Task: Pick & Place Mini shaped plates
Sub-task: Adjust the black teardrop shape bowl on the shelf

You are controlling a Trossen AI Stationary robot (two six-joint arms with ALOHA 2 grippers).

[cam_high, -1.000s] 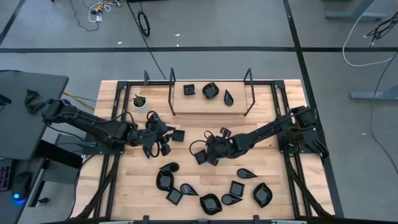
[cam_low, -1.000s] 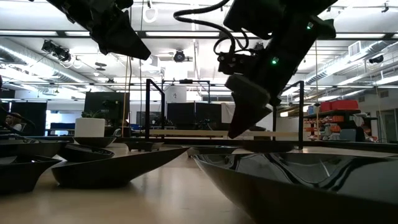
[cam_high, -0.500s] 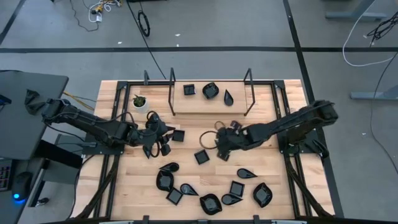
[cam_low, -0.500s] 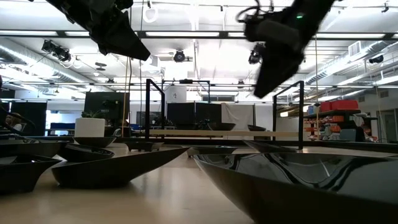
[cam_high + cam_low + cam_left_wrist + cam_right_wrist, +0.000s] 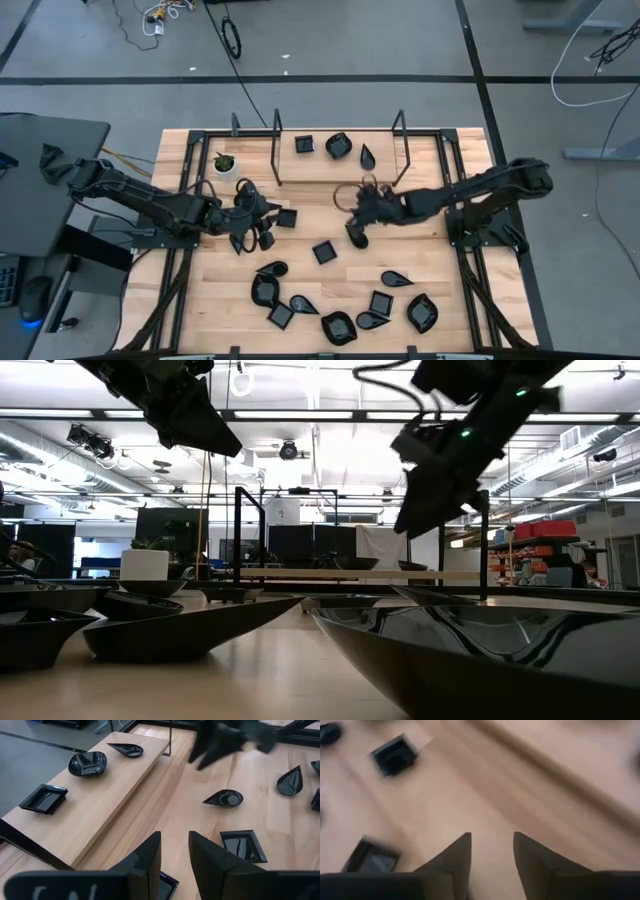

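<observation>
The wooden tabletop (image 5: 210,290) held many mini shaped plates (image 5: 340,327) near its front edge, and three sat on the raised shelf (image 5: 320,165) at the back. The right gripper (image 5: 357,232) hung mid-table, fingers apart and empty. The left gripper (image 5: 262,222) waited by the left edge, fingers slightly apart, holding nothing.

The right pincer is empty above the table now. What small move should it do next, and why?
Probably carry the right pincer up and back toward the teardrop plate on the raised shelf. It is open and empty, and the shelf holds three plates. The left pincer waits near the plant pot.
</observation>
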